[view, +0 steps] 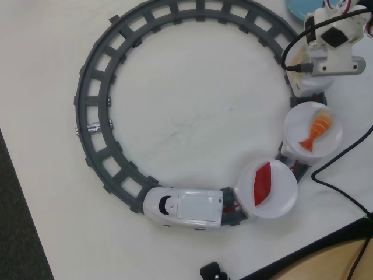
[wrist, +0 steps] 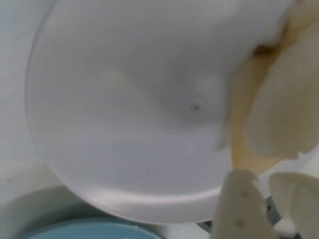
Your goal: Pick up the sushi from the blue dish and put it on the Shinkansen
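— Right, how far along are we?

— Close up in the wrist view, my gripper (wrist: 259, 199) sits low over an empty white plate (wrist: 124, 124), and a pale cream lump, which I take for the sushi (wrist: 279, 109), is at the right edge. Whether the jaws are gripping it I cannot tell (too blurred).

— And the blue dish?

— Its rim (wrist: 89, 230) peeks in just beyond the plate. From overhead, the arm (view: 326, 49) covers that car; the next plates carry the orange shrimp (view: 316, 129) and the red piece (view: 263, 184), and the Shinkansen (view: 183, 208) leads on the grey track (view: 93, 105).

— So?

— Carried over, I judge; release and retreat remain.
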`<state>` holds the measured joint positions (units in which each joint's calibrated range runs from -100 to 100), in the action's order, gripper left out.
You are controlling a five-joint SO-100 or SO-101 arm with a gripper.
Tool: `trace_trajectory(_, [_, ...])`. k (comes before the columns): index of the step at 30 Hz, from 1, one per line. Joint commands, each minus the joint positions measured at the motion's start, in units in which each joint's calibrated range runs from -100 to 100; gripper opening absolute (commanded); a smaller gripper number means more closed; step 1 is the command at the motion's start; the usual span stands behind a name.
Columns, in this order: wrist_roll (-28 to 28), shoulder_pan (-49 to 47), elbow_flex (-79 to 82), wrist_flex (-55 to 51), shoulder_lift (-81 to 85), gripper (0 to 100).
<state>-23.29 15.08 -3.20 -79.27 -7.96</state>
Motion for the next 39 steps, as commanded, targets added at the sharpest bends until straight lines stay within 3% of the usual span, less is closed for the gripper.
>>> trace_trajectory(1, [0.38, -0.12, -0.12, -2.16, 3.57, 2])
trace_trajectory(5, [3.47, -0.21, -0.30, -4.56, 9.09, 2])
trace_trajectory(13, [19.68, 3.31, 0.41, -7.73, 41.49, 3])
trace_trajectory(18, [27.96, 11.94, 21.15, -7.90, 54.51, 3])
trace_trajectory(23, [28.07, 13.26, 49.07, -2.93, 68.88, 3])
trace_trajectory(33, [25.86, 20.92, 69.26, 1.26, 106.54, 3])
trace_trajectory(39, [23.77, 30.78, 86.32, 9.65, 105.70, 3])
